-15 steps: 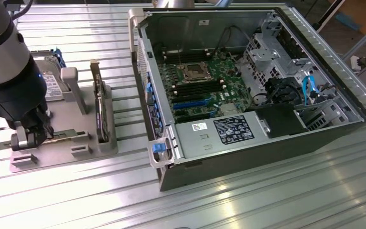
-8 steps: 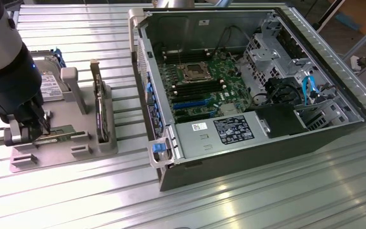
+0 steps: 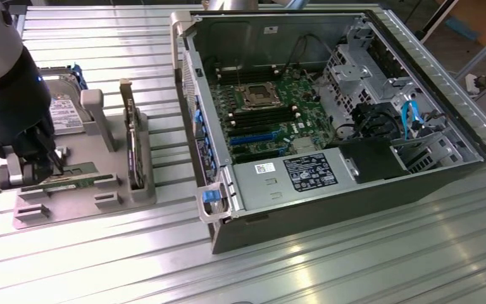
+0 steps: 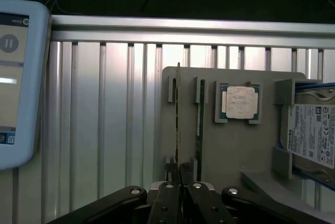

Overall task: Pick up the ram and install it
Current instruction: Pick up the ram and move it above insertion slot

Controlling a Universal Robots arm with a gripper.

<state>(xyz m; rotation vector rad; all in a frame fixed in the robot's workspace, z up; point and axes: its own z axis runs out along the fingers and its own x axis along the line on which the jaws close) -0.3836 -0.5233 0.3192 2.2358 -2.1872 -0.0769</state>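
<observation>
The ram (image 3: 78,172) is a thin green stick held on edge above the grey holder (image 3: 83,204) at the exterior view's left. In the wrist view the ram (image 4: 178,103) shows edge-on, with a second stick (image 4: 199,114) in the slot beside it. My gripper (image 3: 40,174) hangs over the holder, and its black fingers (image 4: 168,198) are pressed together on the near end of the ram. The gripper (image 4: 180,178) is shut on that stick, which is lifted out of its slot.
The holder (image 4: 235,156) also carries a square silver processor chip (image 4: 239,102), a hard drive (image 4: 311,135) and a dark expansion card (image 3: 131,142). The open computer case (image 3: 226,209) lies to the exterior view's right, motherboard (image 3: 264,117) exposed. A blue-rimmed screen (image 4: 18,77) stands nearby.
</observation>
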